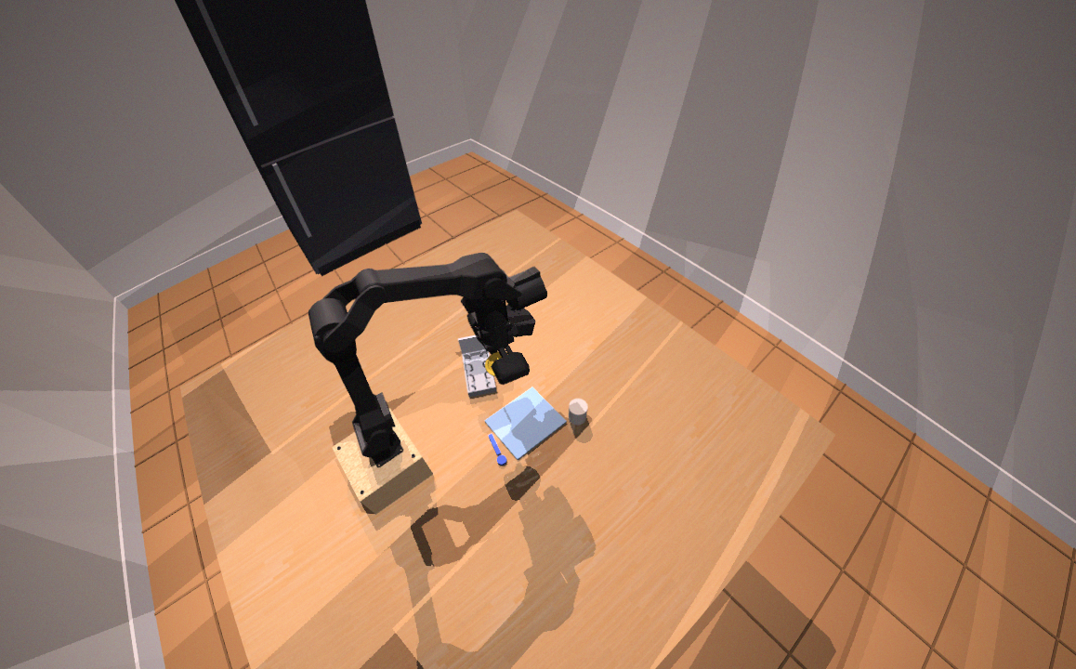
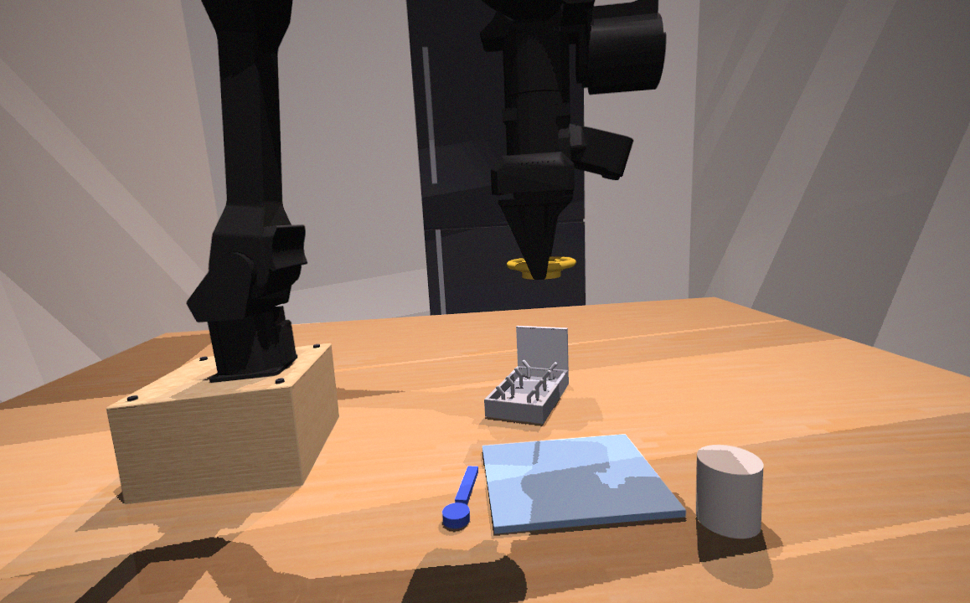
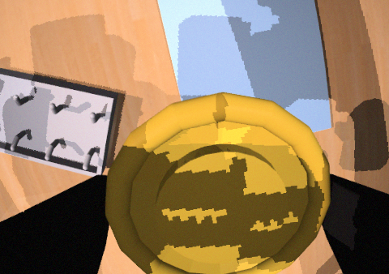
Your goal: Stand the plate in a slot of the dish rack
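Note:
The yellow plate (image 2: 520, 265) (image 3: 227, 169) (image 1: 491, 365) is held roughly level, high above the table. My gripper (image 3: 217, 190) is shut on it, one black finger at each side of its rim. In the exterior view the near finger covers the middle of the plate. The grey dish rack (image 1: 479, 384) (image 2: 514, 409) (image 3: 77, 100) stands on the table with several short rails in two rows and a tall panel at its far end. In the wrist view it lies to the left of the plate, partly out of frame. No plate stands in the slots in view.
A light blue square board (image 1: 542, 428) (image 2: 585, 480) (image 3: 211, 63) lies in front of the rack. A blue spoon (image 1: 498, 451) (image 2: 466, 487) lies at its left. A grey cylinder (image 1: 578, 413) (image 2: 728, 495) stands at its right. The arm's wooden base block (image 1: 396, 486) (image 2: 211, 450) is at the left.

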Available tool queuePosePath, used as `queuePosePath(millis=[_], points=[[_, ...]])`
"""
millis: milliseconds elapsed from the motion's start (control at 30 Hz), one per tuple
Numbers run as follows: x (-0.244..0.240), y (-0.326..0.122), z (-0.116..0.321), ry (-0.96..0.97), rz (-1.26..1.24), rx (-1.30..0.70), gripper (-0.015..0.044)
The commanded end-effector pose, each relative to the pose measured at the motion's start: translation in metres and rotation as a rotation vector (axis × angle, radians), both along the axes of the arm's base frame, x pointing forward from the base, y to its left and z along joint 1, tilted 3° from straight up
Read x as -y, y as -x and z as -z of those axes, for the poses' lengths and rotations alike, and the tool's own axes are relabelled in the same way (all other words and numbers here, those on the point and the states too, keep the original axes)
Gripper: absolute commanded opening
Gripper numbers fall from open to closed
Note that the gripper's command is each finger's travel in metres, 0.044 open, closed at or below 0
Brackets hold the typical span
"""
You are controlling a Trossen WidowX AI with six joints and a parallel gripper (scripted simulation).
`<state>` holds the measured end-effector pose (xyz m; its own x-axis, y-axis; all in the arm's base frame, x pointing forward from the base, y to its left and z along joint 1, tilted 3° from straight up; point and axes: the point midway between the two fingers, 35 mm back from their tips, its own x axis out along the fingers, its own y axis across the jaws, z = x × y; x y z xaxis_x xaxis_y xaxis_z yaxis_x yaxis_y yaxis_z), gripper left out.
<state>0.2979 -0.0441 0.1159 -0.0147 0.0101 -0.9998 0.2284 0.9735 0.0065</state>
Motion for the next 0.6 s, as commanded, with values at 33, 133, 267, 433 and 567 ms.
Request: queuePosePath(millis=[33,133,267,433,567], points=[[-0.044,0.025,0.001,-0.004,0.172,-0.004,0.0],[-0.055,0.033,0.002,-0.004,0.218,-0.005,0.0],[-0.055,0.033,0.002,-0.004,0.218,-0.005,0.0],[-0.057,0.03,0.011,-0.053,0.163,-0.012,0.0],[-0.061,0.026,0.025,-0.134,0.074,-0.014,0.0]])
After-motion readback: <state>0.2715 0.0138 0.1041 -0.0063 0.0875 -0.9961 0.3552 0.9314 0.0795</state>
